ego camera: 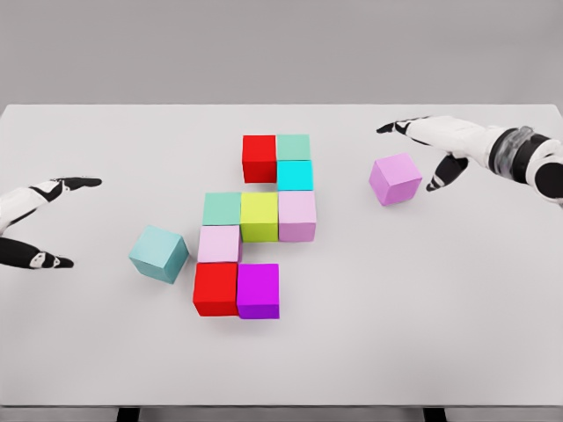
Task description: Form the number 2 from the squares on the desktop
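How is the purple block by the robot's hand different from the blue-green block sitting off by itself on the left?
The purple block is light purple; the teal block is blue-green. The purple block lies right of the block pattern, near the right hand; the teal block lies left of it, closer to the left hand. Both are loose cubes, turned askew, apart from the pattern, and neither is held.

text: none readable | labels: none | cubes (260,230): plain coloured faces, unmarked
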{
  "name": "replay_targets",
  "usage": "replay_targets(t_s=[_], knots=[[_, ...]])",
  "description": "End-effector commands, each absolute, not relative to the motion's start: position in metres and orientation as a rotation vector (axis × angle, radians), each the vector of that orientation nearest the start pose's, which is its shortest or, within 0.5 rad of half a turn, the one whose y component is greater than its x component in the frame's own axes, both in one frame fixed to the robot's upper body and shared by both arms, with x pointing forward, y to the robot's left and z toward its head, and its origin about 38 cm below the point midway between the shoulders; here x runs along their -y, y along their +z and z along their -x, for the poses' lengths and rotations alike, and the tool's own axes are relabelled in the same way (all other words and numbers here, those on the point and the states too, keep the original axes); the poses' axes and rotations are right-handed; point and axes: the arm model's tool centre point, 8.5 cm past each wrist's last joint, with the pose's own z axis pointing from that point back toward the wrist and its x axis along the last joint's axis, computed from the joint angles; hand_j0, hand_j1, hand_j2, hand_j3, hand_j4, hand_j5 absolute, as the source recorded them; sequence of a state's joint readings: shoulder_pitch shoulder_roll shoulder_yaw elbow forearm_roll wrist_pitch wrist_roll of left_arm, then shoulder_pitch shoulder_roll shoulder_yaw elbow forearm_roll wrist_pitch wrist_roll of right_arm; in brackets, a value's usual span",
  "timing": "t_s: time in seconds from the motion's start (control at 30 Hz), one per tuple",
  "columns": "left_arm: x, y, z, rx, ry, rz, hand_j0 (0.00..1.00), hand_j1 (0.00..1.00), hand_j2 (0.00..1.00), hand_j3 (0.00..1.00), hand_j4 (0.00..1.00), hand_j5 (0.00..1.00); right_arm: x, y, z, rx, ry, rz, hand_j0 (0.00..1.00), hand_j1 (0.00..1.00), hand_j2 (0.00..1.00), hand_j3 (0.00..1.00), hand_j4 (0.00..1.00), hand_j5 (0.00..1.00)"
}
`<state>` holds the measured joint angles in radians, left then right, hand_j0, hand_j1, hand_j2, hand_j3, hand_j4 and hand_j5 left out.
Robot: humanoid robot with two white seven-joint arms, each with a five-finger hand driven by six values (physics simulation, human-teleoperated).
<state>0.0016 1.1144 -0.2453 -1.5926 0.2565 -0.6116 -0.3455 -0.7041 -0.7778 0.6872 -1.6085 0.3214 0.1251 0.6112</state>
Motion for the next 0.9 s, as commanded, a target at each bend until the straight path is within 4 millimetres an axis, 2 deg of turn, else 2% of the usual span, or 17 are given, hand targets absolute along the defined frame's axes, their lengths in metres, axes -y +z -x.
replay_targets(t_s=[0.0,0.07,0.2,0.27,0.4,0.57,0.87], knots=[[-0.407,0.203,-0.323,1.537,-1.439,0.067,1.00,1.00,1.00,1.00,1.00,1.00,0.277,0.216,-0.462,1.092,1.685,0.532,1.00,1.00,1.00,1.00,1.00,1.00],[-0.400,0.205,-0.325,1.528,-1.491,0.107,1.00,1.00,1.00,1.00,1.00,1.00,0.270,0.208,-0.464,1.082,1.700,0.528,1.00,1.00,1.00,1.00,1.00,1.00],[-0.365,0.207,-0.346,1.695,-1.420,0.156,1.00,1.00,1.00,1.00,1.00,1.00,0.261,0.206,-0.459,1.109,1.763,0.503,1.00,1.00,1.00,1.00,1.00,1.00],[-0.366,0.205,-0.359,1.602,-1.327,0.136,1.00,1.00,1.00,1.00,1.00,1.00,0.261,0.205,-0.460,1.108,1.768,0.503,1.00,1.00,1.00,1.00,1.00,1.00],[-0.358,0.189,-0.365,1.554,-1.234,0.168,1.00,1.00,1.00,1.00,1.00,1.00,0.258,0.214,-0.465,1.125,1.766,0.519,1.00,1.00,1.00,1.00,1.00,1.00],[-0.351,0.165,-0.360,1.438,-1.210,0.219,1.00,1.00,1.00,1.00,1.00,1.00,0.256,0.199,-0.474,1.075,1.773,0.518,1.00,1.00,1.00,1.00,1.00,1.00],[-0.345,0.152,-0.353,1.400,-1.232,0.252,1.00,1.00,1.00,1.00,1.00,1.00,0.252,0.193,-0.479,1.067,1.802,0.523,1.00,1.00,1.00,1.00,1.00,1.00]])
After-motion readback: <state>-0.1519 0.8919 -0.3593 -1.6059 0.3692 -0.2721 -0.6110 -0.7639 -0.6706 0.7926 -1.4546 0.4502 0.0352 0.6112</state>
